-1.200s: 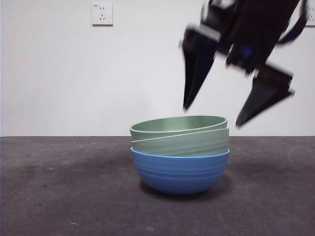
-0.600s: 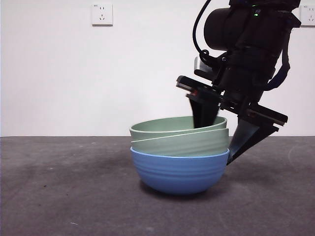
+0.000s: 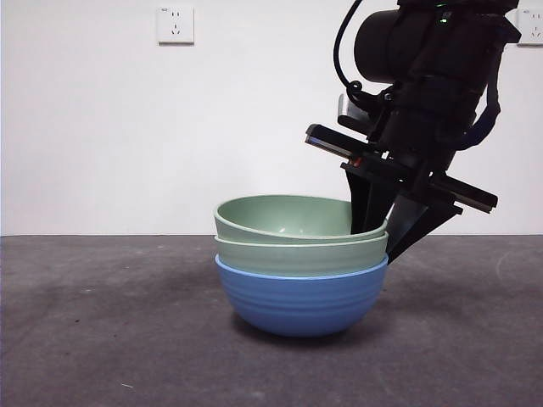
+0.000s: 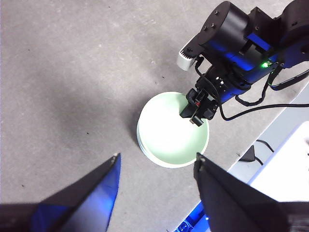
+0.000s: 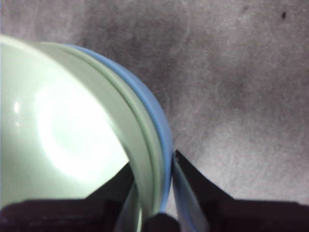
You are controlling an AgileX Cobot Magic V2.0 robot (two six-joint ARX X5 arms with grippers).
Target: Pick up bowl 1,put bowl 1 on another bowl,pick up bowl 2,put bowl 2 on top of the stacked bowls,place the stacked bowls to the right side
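Front view: the stacked bowls (image 3: pixel 301 263) sit mid-table, stacking done. Left wrist view: the left gripper (image 4: pixel 157 166) waits high, spread wide. Right wrist view: the right gripper (image 5: pixel 153 193) pinches their rim; moving right is left.

You're looking down from well above the grey, speckled table surface (image 4: pixel 72 72). The left gripper (image 4: pixel 157 166) hangs high over it, its two black jaws spread wide with nothing between them. Below sits a round pale green bowl (image 4: pixel 169 137); only a sliver of another rim shows under its near edge. The right gripper (image 4: pixel 197 107), on the black arm with a green LED, is at that bowl's rim, one jaw inside. Whether it's clamped can't be told from here.
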